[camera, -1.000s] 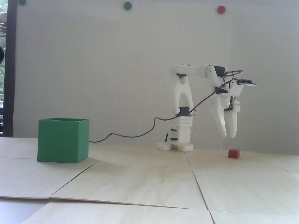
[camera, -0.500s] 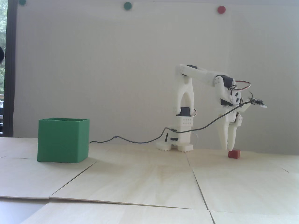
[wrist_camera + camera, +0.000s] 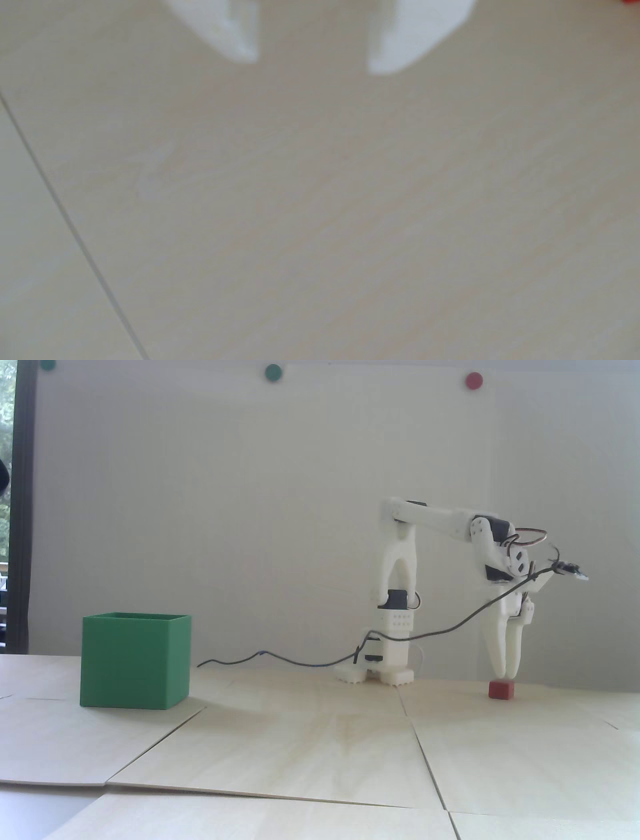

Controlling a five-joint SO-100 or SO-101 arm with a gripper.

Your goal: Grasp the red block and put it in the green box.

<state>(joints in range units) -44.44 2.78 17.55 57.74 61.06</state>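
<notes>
A small red block (image 3: 501, 690) lies on the light wooden table at the right in the fixed view. My white gripper (image 3: 503, 674) points straight down with its tips just above the block's top or just behind it. In the blurred wrist view the gripper (image 3: 313, 65) is open, with only bare table between the jaws. Only a red sliver of the block (image 3: 632, 1) shows there, at the top right corner, outside the jaws. The green box (image 3: 135, 660) stands open-topped at the far left of the fixed view, far from the gripper.
The arm's base (image 3: 387, 670) stands between box and block. A dark cable (image 3: 300, 661) runs from the wrist across the table in front of the base toward the box. The table (image 3: 300, 740) is made of wooden panels with seams (image 3: 69, 225).
</notes>
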